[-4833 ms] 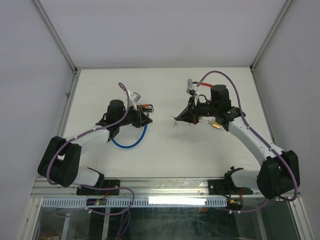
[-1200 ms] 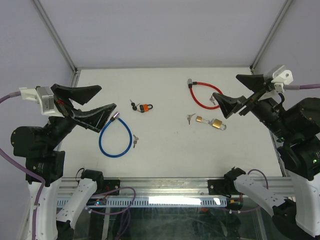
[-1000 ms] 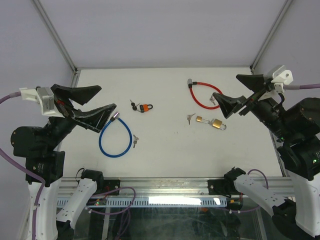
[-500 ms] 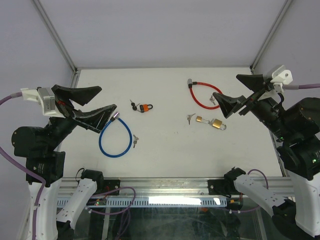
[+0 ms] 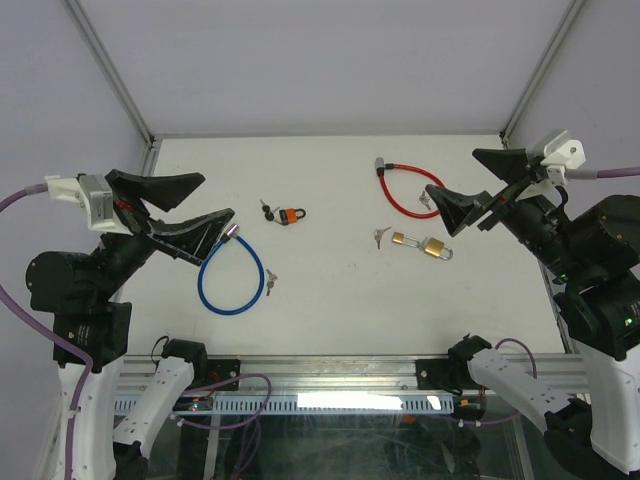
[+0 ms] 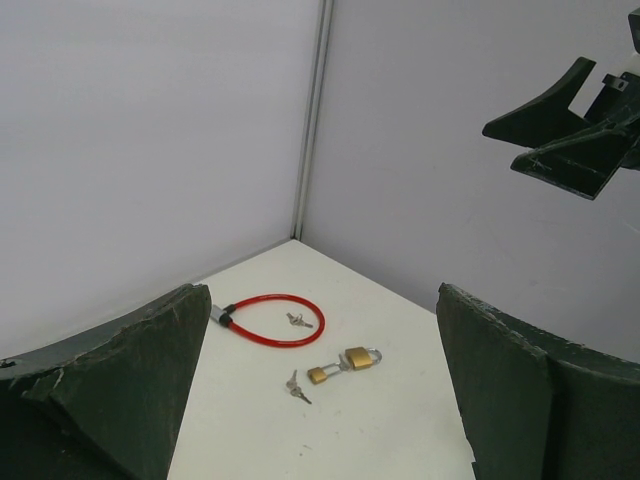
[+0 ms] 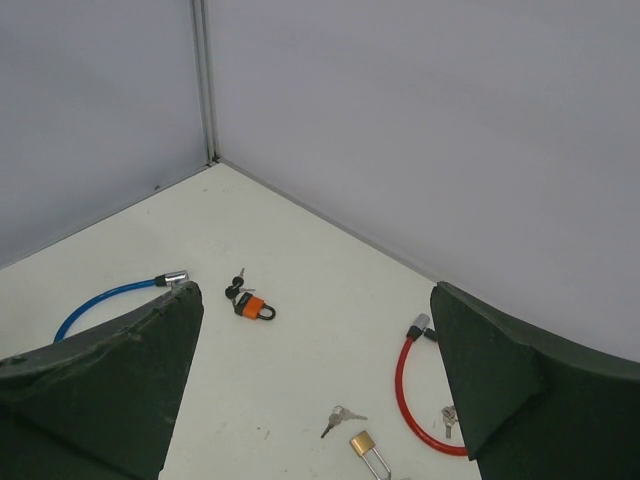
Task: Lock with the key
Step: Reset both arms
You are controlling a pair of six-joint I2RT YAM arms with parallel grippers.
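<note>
jaws apart, empty: left gripper (image 5: 215, 196), right gripper (image 5: 452, 170) | right should pinch key (image 5: 379, 236) by its bow, left steady brass padlock (image 5: 432, 246) | shackle perhaps open

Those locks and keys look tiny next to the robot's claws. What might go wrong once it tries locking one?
1. The keys beside the brass padlock lie flat on the table; the broad right gripper might push them away instead of lifting them.
2. More keys lie by the blue cable lock and inside the loop of the red cable lock, so a wrong key may be picked.
3. The orange padlock sits loose and may slide when touched.
</note>
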